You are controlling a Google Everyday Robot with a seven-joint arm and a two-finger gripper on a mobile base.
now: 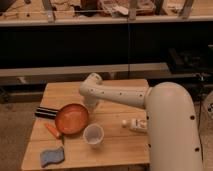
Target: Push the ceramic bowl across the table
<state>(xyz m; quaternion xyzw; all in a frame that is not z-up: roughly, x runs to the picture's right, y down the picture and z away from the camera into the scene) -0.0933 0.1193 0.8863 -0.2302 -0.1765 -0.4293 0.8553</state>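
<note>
Plainly, the ceramic bowl [72, 119], shallow, orange-red with a darker rim, is sitting on the worktop [120, 147]; the pincer [92, 104] is hovering just beside it, whether open or closed I cannot tell.

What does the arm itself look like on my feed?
Smooth white rounded shell, thick at the shoulder, tapering along the arm, with small dark dots. No cables show. The gripper, also pale, sits at the rim of the ceramic bowl.

claw [91, 103] low at far-right rim of ceramic bowl [72, 118] | left of bowl: black bar [46, 112] | front: orange stick [52, 130], white cup [93, 135], blue sponge [52, 156] | surface [62, 92] bare behind bowl and at front-right | white bottle [135, 124] on right side
</note>
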